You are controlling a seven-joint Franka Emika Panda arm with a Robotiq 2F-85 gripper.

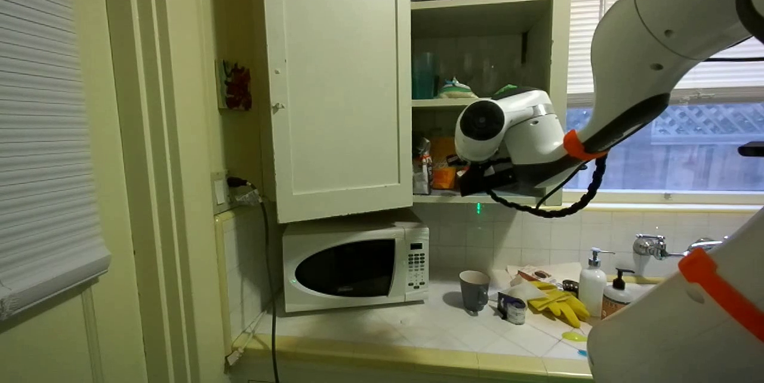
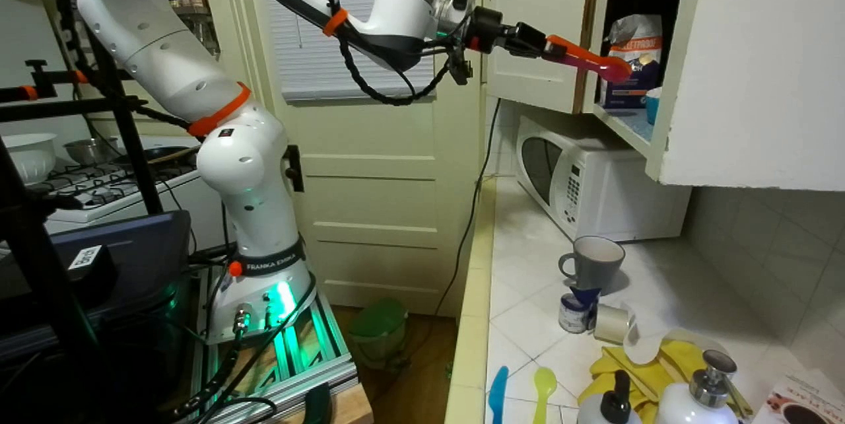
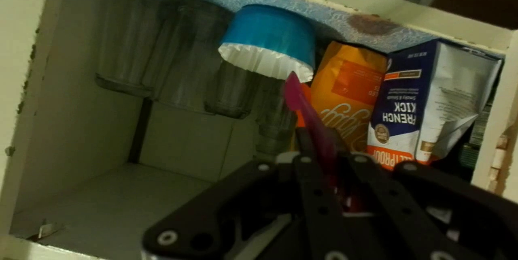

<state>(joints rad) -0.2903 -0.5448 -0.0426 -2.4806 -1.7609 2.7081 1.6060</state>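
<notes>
My gripper (image 2: 544,49) is shut on a pink spoon (image 2: 614,70), whose bowl points towards the cupboard. An orange utensil (image 2: 574,47) lies alongside it at the fingertips. In the wrist view the spoon (image 3: 312,120) rises from between the dark fingers, seen narrow and edge-on. Just beyond its tip is a blue fluted cup (image 3: 269,29) with a white inside, on the cupboard shelf. An orange bag (image 3: 348,86) and a blue-and-white coffee bag (image 3: 398,102) stand beside that cup. In an exterior view the wrist (image 1: 482,123) hides the fingers.
Clear glasses (image 3: 125,45) share the shelf. The cupboard door (image 1: 340,79) hangs open above a microwave (image 1: 355,266). On the counter are a grey mug (image 2: 594,262), a small tin (image 2: 573,315), yellow gloves (image 2: 624,361), a blue knife (image 2: 498,391) and a green spoon (image 2: 544,384).
</notes>
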